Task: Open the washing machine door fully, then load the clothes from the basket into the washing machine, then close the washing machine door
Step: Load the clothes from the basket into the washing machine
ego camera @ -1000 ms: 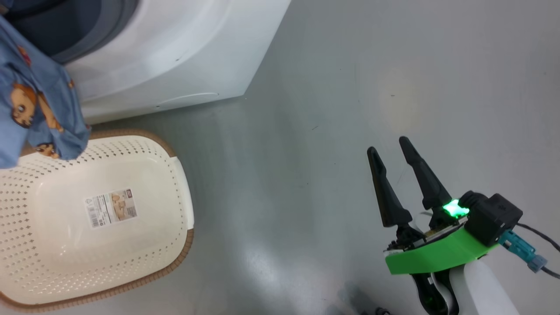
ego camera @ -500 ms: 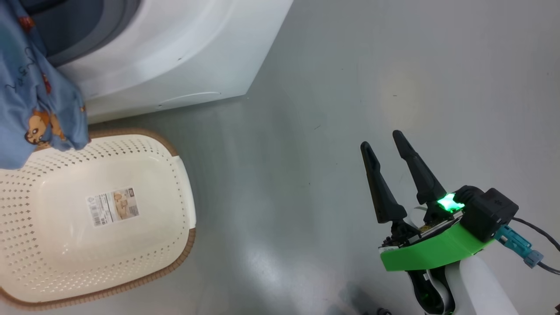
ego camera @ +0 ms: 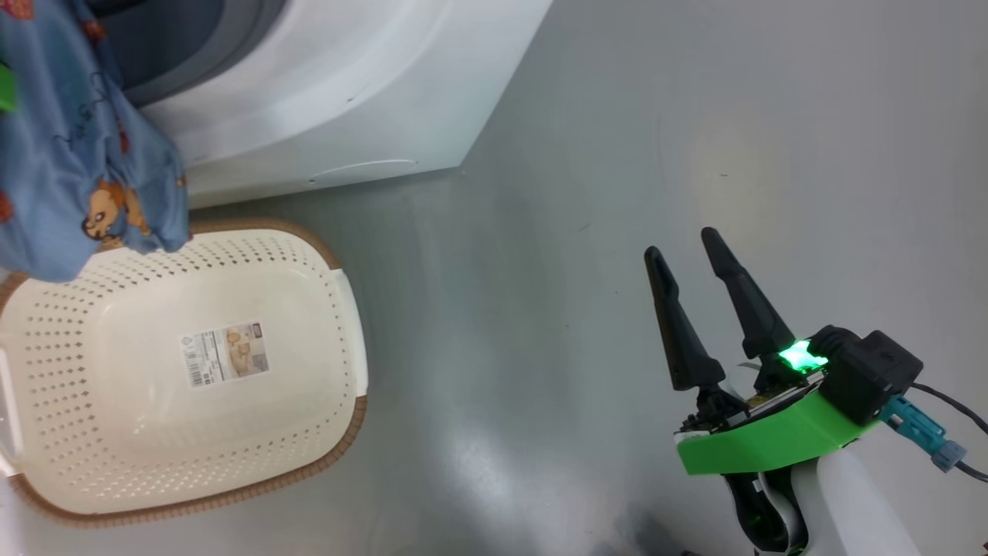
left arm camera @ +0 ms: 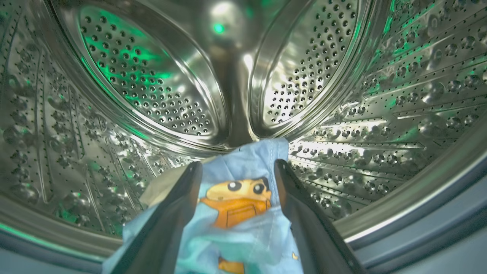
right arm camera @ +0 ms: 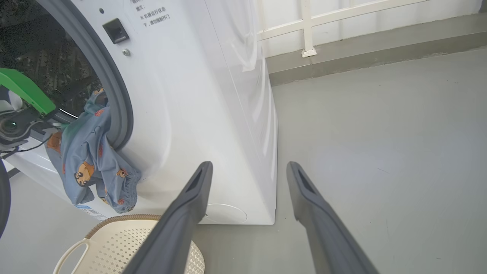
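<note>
The clothes (left arm camera: 236,205), light blue with orange cartoon prints, lie between the spread fingers of my left gripper (left arm camera: 236,165), which is open inside the steel drum. Part of the clothes (right arm camera: 91,163) hangs out over the grey gasket and down the front of the washing machine (right arm camera: 190,95), above the basket (ego camera: 154,432), which has only a label on its floor. A dark curved rim (right arm camera: 3,198) at the far left looks like the open door's ring. My right gripper (ego camera: 681,243) is open over bare floor, right of the machine.
The white washing machine (ego camera: 347,93) stands at the upper left with the basket close against its front. Grey floor (ego camera: 540,309) stretches to the right. A low kerb and white railing (right arm camera: 308,34) run behind the machine.
The head camera has shifted a little, moving the whole picture rightward. The hanging clothes still reach about as low over the basket. The right gripper has stayed open in place.
</note>
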{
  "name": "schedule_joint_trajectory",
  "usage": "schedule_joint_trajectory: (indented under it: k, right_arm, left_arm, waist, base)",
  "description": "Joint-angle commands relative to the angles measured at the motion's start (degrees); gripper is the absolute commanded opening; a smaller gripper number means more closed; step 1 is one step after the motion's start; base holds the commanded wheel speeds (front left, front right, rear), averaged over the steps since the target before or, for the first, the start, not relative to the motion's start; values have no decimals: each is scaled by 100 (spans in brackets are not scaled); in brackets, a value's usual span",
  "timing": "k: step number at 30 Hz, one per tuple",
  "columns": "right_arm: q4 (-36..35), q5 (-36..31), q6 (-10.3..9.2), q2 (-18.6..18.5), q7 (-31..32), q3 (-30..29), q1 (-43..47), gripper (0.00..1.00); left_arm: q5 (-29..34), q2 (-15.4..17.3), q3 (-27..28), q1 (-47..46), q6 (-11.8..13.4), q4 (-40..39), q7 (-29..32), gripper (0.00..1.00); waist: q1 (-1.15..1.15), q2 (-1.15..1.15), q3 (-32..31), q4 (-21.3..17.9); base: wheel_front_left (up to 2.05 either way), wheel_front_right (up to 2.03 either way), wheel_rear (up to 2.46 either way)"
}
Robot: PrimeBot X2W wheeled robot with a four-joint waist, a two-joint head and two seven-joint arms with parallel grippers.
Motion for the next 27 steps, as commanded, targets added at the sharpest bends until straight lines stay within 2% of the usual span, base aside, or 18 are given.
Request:
schedule_joint_trajectory:
  k: [1,5,20,27]
  right_arm:
    - [-123,-43,9,18,-27,76,25,100]
    - [-110,-70,9,18,-27,32,30,100]
    - [-105,-195,9,18,-27,-141,124,100]
    - [-102,-229,9,18,-27,-220,144,100]
  left_arm:
    - [-31,209,135,139,-17,-168,-29,100]
    - [-7,43,539,565,-17,-556,-29,100]
    - [366,-419,1434,2460,-17,-2090,-29,100]
    - [443,-481,1650,3494,-17,-2915,-29,100]
  waist:
    - [0,0,-18,42]
    - [0,0,-79,132]
    - [0,0,-219,418]
    - [0,0,-244,526]
  base:
    - [0,0,0]
    - [0,0,0]
    - [0,0,0]
    - [0,0,0]
